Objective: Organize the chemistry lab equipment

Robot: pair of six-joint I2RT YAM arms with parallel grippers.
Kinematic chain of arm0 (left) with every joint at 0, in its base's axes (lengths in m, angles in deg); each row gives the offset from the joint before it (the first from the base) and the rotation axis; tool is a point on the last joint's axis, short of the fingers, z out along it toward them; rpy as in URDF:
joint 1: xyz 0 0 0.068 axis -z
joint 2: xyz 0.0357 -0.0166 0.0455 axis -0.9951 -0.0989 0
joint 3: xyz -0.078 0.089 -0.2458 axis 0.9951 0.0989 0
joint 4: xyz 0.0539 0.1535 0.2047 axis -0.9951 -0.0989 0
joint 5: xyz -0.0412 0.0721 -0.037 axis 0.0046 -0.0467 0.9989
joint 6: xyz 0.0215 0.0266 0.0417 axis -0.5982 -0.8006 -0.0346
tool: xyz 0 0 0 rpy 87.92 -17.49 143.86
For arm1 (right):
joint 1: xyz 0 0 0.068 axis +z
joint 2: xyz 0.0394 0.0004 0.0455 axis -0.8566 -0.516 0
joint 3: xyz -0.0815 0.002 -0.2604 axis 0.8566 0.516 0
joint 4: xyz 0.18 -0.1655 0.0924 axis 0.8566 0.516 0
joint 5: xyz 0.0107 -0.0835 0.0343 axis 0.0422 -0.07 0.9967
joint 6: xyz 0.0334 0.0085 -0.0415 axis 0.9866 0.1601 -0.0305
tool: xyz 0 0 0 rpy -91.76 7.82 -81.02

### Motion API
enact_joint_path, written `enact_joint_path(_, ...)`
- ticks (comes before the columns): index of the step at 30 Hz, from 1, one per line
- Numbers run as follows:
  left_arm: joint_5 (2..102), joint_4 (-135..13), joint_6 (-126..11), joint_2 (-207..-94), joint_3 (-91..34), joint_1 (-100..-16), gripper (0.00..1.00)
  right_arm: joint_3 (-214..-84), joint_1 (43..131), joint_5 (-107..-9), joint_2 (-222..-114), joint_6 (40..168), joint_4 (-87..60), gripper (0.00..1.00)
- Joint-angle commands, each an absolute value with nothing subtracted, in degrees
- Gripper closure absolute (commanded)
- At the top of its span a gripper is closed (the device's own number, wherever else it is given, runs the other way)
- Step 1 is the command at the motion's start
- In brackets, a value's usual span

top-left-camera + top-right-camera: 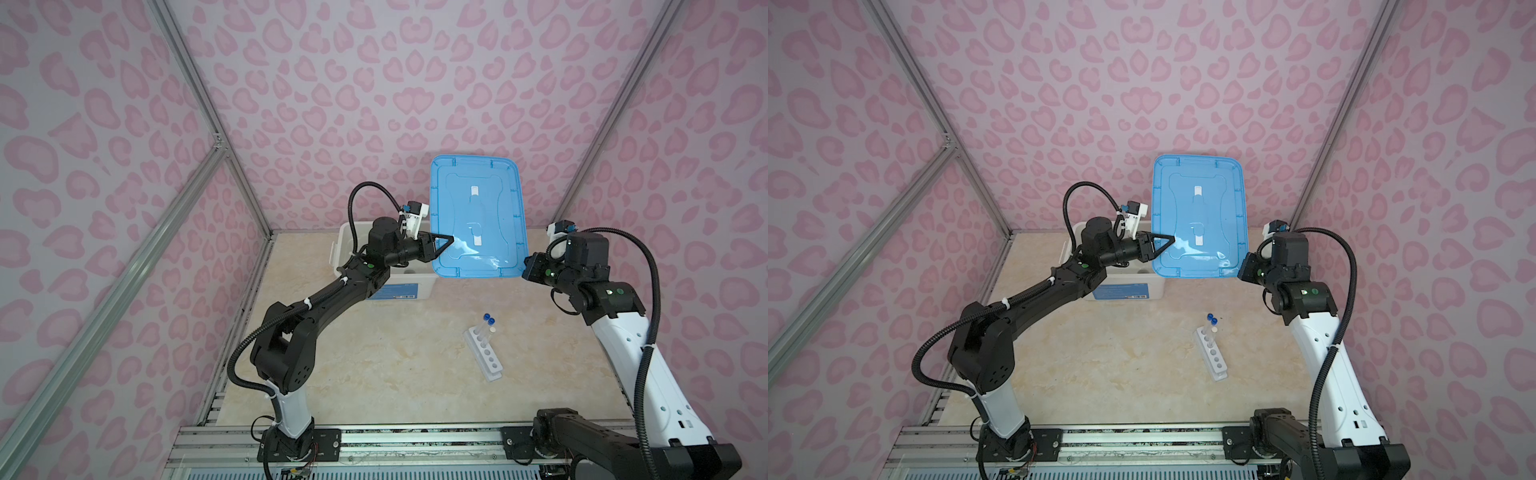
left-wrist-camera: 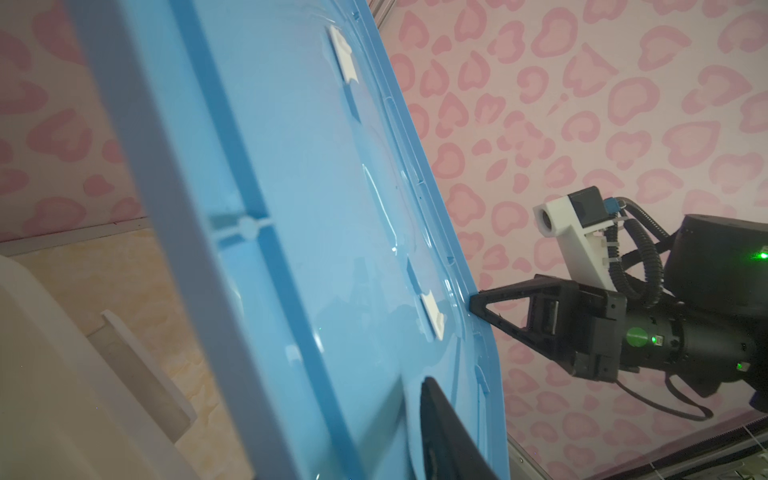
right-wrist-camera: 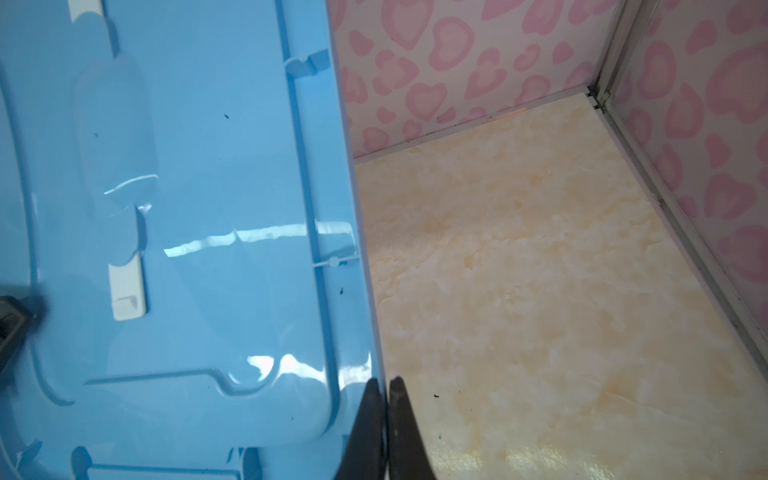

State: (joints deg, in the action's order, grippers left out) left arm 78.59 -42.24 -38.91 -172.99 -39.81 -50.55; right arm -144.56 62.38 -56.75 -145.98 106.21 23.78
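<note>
R gripper [image 3: 386, 380]: fingers together, pinching rim of blue lid [image 1: 478, 216] at its near-right corner.
L gripper [image 1: 445, 242]: one finger [image 2: 440, 428] on lid's inner face, mate hidden behind lid; clamped or not, cannot tell.
Lid: raised, tilted, by right end of white bin [image 1: 344, 245].
Risk (est.): thin corner pinch on a big lid. It may pivot or slip if L side isn't secured, and drop onto bin.
Bin: open; contents mostly hidden by L arm [image 1: 324, 299].
Also: six-hole rack [image 1: 485, 353] on table [image 1: 374, 353], well apart from bin. Capped test tubes [image 1: 488, 321] at its far end; seated or beside, unclear.
</note>
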Motion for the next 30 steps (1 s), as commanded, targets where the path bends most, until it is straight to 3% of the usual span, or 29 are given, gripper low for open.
enact_joint_path(1,81.5,-38.3,-39.2,-171.6,-40.8,-50.6,0.70,-144.0,63.3,-56.3,-146.6,106.0,18.8,1.00)
enact_joint_path(8,81.6,-38.4,-39.3,-170.3,-41.6,-50.7,0.80,-143.9,65.1,-57.3,-148.2,105.8,17.4,1.00)
enact_joint_path(17,79.4,-41.6,-43.5,-168.1,-41.2,-51.4,0.80,-145.2,65.2,-57.5,-149.0,104.8,18.4,0.65)
enact_joint_path(24,76.6,-45.4,-48.3,-165.7,-40.8,-52.2,0.80,-146.3,65.0,-57.9,-149.0,104.7,19.6,0.60)
enact_joint_path(30,66.3,-61.1,-63.7,-160.8,-43.2,-52.7,0.80,-150.2,63.7,-52.6,-148.4,102.6,21.9,0.51)
